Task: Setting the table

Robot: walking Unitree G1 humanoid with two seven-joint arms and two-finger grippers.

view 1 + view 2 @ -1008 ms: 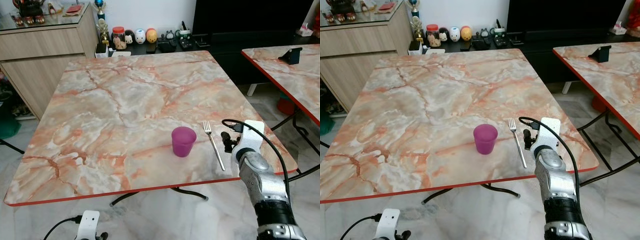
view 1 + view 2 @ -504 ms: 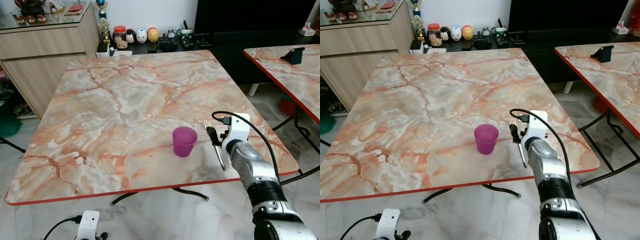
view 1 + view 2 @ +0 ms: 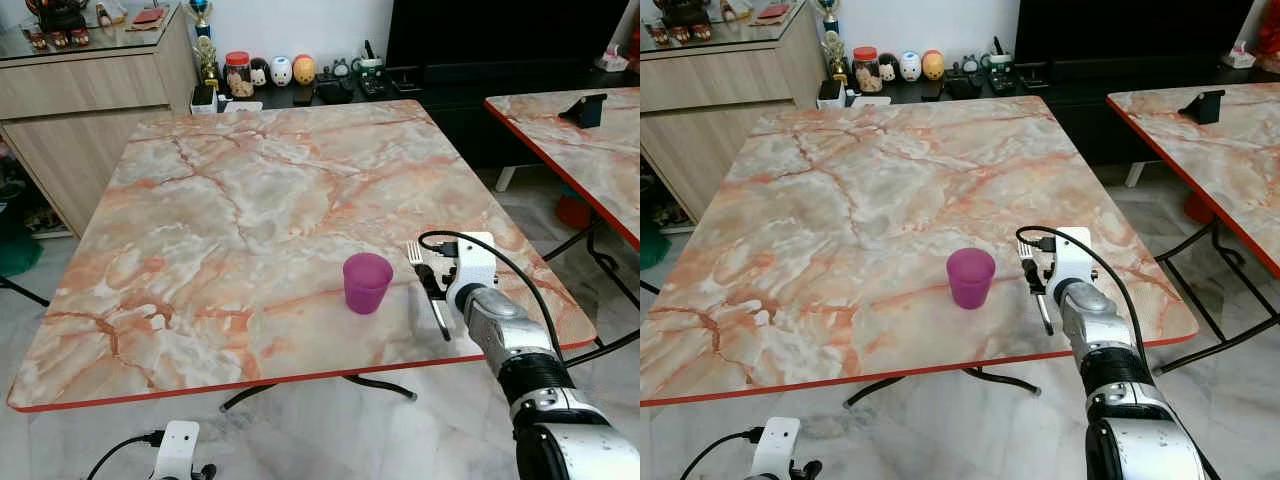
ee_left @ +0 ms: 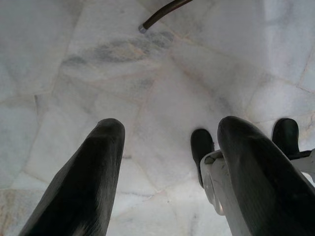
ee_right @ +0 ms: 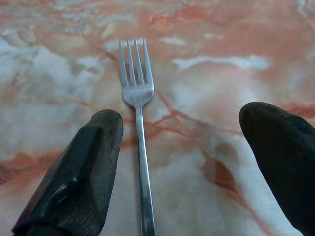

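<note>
Right gripper (image 5: 179,147) has shifted over the fork (image 5: 139,123); jaws released, fork between them on worktop (image 3: 250,200), nearer one finger. Left gripper (image 4: 170,167) hangs released above floor.

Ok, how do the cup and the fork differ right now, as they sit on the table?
The purple cup stands upright, while the fork lies flat, tines pointing toward the far edge. The cup is opaque and matte purple; the fork is thin, shiny metal. The cup stands free, while the open right gripper straddles the fork's handle. Both rest near the near right corner of the marble table.
</note>
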